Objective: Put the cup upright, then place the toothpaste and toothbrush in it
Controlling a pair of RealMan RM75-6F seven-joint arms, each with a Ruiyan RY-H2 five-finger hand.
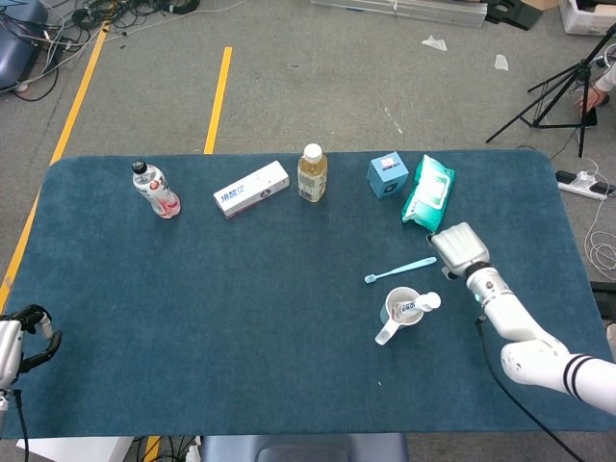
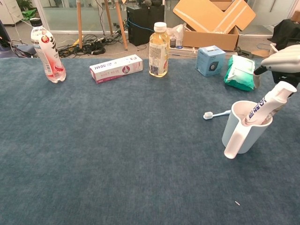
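Pale blue handled cup (image 1: pixel 400 310) upright with white toothpaste tube (image 2: pixel 268 104) inside, light blue toothbrush (image 1: pixel 398 269) flat on table (image 1: pixel 241 318), right hand (image 1: pixel 456 248) above its far end, grip unclear.

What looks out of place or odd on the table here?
Only the toothbrush stands out: it lies flat on the table behind the upright cup, which already holds the toothpaste. Nothing looks spilled or damaged.

A pale blue cup (image 2: pixel 243 131) with a handle stands upright on the table, a white toothpaste (image 2: pixel 267 105) tube leaning out of it; a light blue toothbrush (image 1: pixel 399 270) lies flat just behind it
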